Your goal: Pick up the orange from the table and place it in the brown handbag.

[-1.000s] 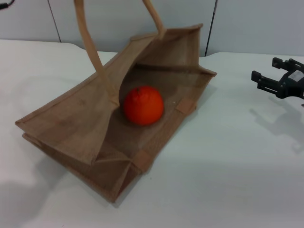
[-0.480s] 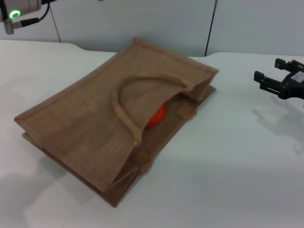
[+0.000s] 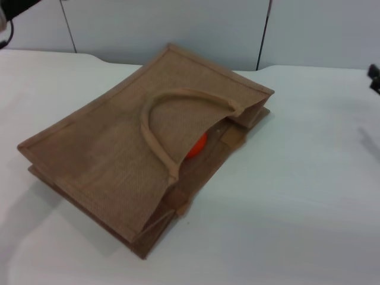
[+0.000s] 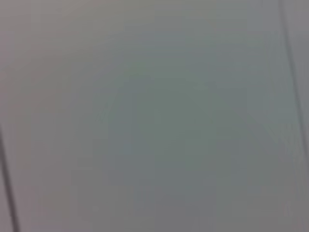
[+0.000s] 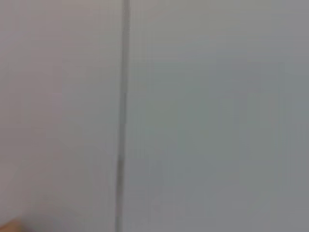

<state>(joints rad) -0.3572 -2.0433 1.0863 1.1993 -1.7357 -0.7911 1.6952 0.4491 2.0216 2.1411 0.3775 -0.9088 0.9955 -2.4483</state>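
A: where's orange (image 3: pixel 198 145) rn?
B: inside brown handbag (image 3: pixel 119 148), lying flat on worktop (image 3: pixel 297 196), mouth twd right side. Right gripper (image 3: pixel 375 79) barely in view at edge, nearer arm; can't tell grip state. Left gripper not visible.

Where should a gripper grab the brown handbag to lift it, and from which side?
Take the upper handle loop of the brown handbag, coming from above. The bag lies flat on the table, and that handle arches up off its top panel, giving a bar to close on. Lifting there should tip the mouth upward, which probably keeps the orange inside.
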